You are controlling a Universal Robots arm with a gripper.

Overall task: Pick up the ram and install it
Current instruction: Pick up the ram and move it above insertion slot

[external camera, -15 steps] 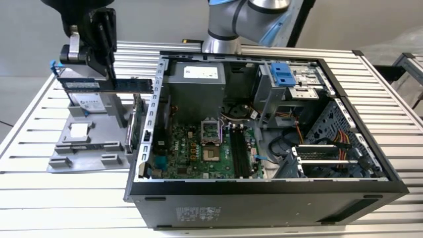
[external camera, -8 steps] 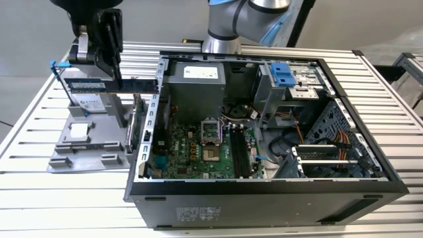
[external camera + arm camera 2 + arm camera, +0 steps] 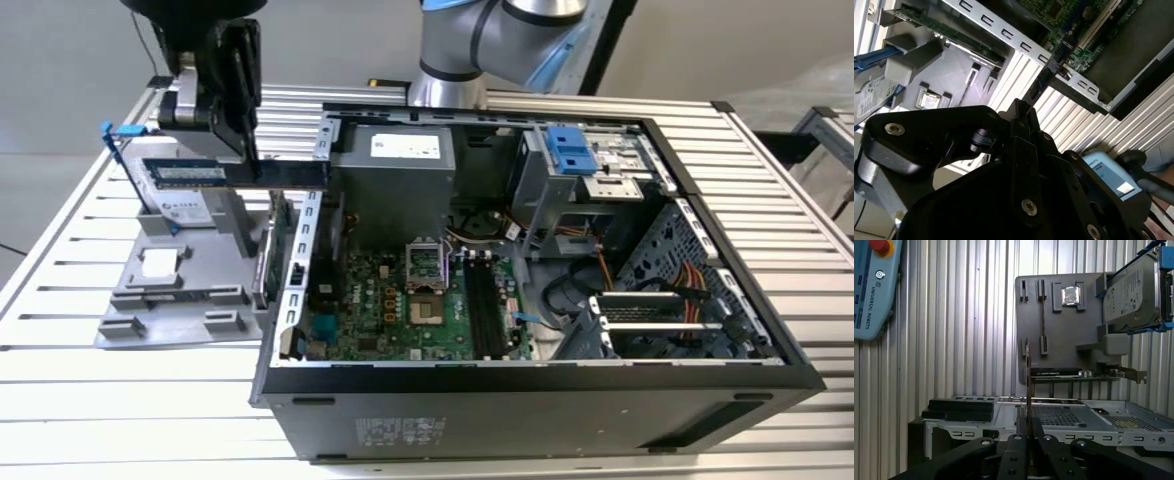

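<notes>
The ram (image 3: 187, 172) is a slim blue-green stick with a white label. It is held level in the air at the exterior view's left, above the grey parts holder (image 3: 160, 300) and beside the case's left wall. My gripper (image 3: 240, 158) is shut on it near its middle. In both wrist views the ram shows edge-on as a thin strip (image 3: 1027, 385) (image 3: 1046, 75) sticking out from between the black fingers (image 3: 1016, 445). The motherboard's long black memory slots (image 3: 481, 305) lie inside the open case.
The open computer case (image 3: 534, 390) takes up the middle of the slatted table. A silver hard drive (image 3: 180, 208) (image 3: 1131, 290) stands in the holder, and a card with a metal bracket (image 3: 1079, 374) sits beside it. A teach pendant (image 3: 874, 285) lies on the table.
</notes>
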